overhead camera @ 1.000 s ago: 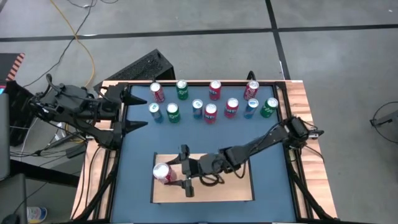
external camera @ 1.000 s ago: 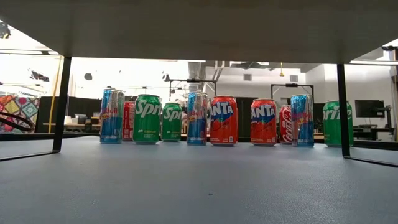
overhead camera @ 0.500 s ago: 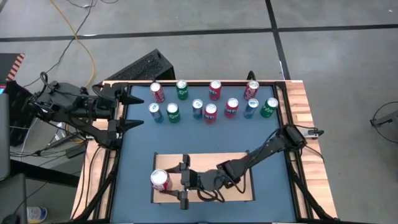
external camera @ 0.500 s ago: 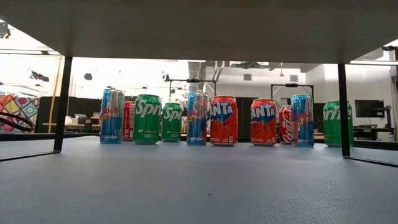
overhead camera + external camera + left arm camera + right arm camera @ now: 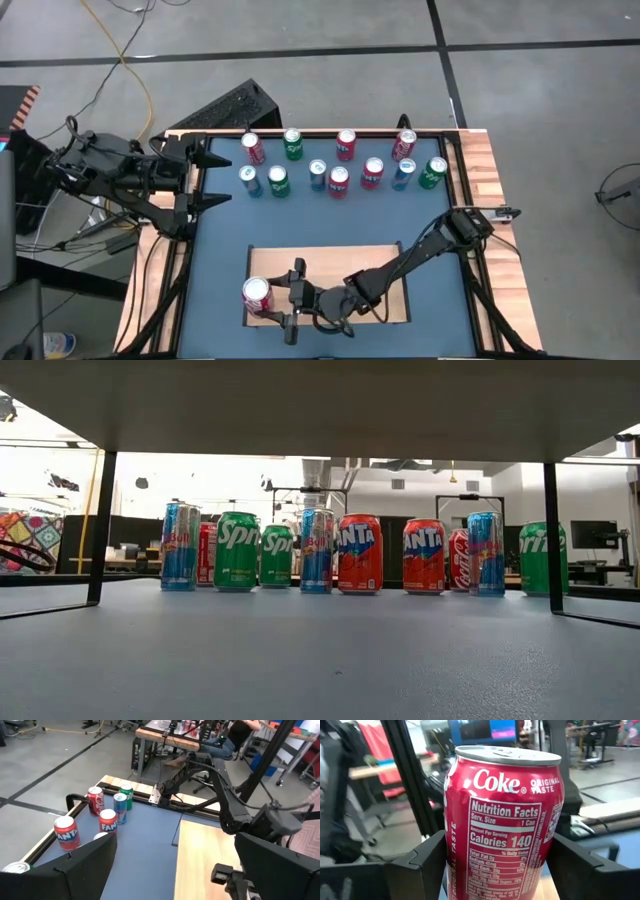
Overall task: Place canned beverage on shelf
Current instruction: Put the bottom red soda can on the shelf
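The right tool (image 5: 282,304) has travelled further toward the lower left of the high view than half a second ago, its fingers closed on either side of an upright Coke can (image 5: 257,295), which now stands at the lower-left corner of the shelf (image 5: 380,262). One second ago the can was higher up on the board. The right arm (image 5: 420,250) stretches diagonally across the blue counter (image 5: 220,240). The left tool (image 5: 215,179) waits, fingers spread wide and empty, at the counter's upper-left edge, unchanged. A row of cans (image 5: 340,160) stays along the counter's upper part.
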